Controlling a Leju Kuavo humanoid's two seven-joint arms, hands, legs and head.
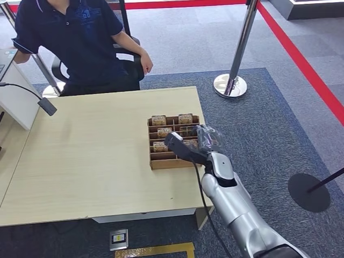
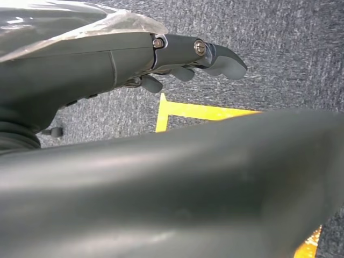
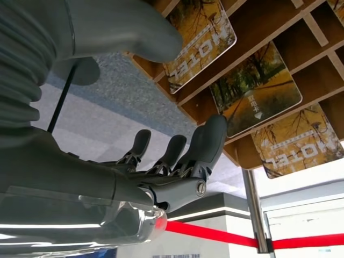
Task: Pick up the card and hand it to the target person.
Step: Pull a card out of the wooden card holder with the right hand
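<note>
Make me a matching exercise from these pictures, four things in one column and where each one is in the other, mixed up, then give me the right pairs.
Things:
1. wooden card rack
2. right hand
3. seated person
4. left hand

Places:
A. on the office chair at the far side of the table
B. hanging over grey carpet with a yellow floor marking
C. on the table, near its right edge
D. reaching over the rack, fingers apart by the cards

Right pairs: 1-C, 2-D, 3-A, 4-B
</note>
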